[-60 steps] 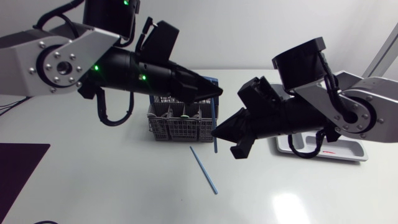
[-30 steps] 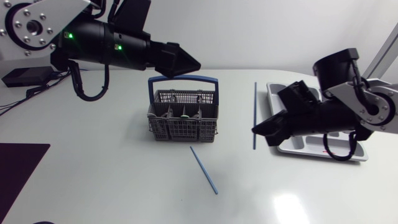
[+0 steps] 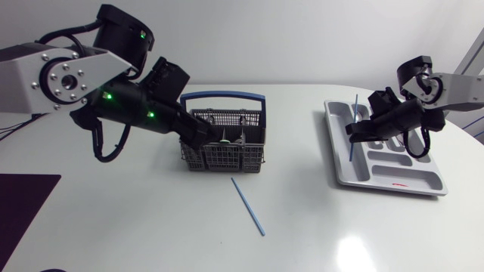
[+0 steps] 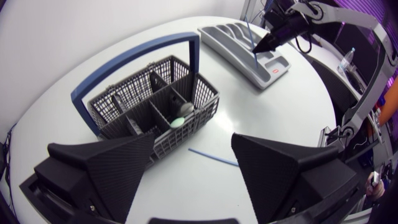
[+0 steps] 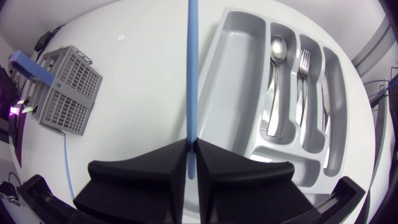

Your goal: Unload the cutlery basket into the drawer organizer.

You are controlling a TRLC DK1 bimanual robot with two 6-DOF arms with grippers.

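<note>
Head view showed the white desk [image 3: 151, 227] carrying the grey cutlery basket [image 3: 223, 96] (blue handle upright) and, well apart, the drawer organizer [image 3: 393, 172]. The left gripper [image 4: 193, 140] hung open at the basket. The right gripper [image 5: 191, 146] was clamped on a blue stick [image 5: 191, 74] by the organizer's edge. Another stick [image 3: 248, 206] lay on the desk near the basket.

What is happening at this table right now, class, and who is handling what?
Two robot arms are unloading a cutlery basket into a drawer organizer. The right gripper is shut on a thin blue stick, holding it by the organizer's side nearest the basket; a spoon and fork already lie inside. The left gripper is open at the basket, holding nothing. A second blue stick lies on the table.
</note>
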